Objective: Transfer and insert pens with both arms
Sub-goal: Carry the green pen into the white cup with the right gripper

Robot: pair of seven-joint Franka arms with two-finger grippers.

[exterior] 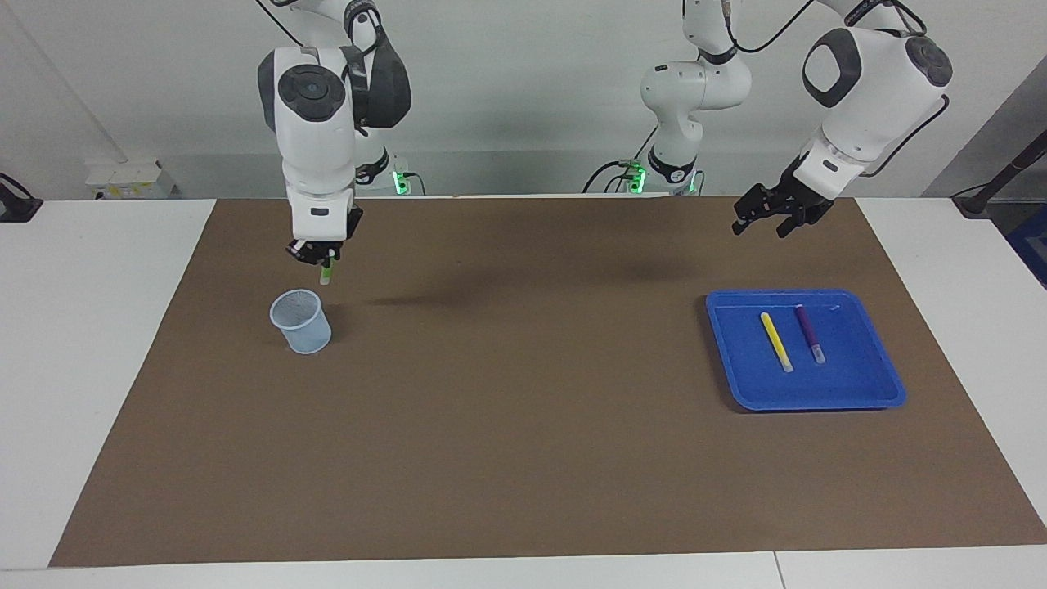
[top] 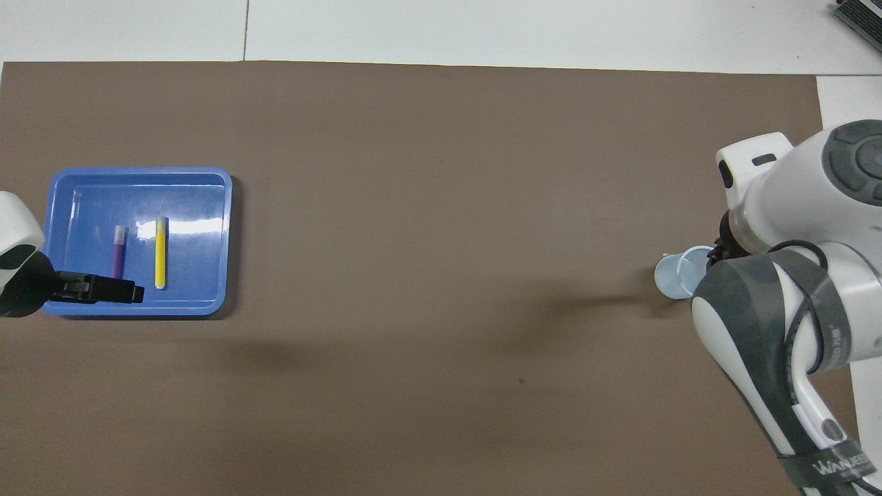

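Facing view: R gripper (exterior: 320, 256) is up in the air, just above the mesh cup (exterior: 302, 321), pinching the green pen (exterior: 325, 272) w/ its tip hanging down. L gripper (exterior: 766, 219) hovers w/ fingers spread, over the blue tray (exterior: 867, 393). Farther out, yellow pen (exterior: 775, 341) & purple pen (exterior: 809, 333) lie side by side in the tray.

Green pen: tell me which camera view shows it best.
The facing view. There the green pen hangs tip-down from the shut right gripper, just above the mesh cup. In the overhead view the right arm covers the pen completely; only part of the cup shows beside the arm.
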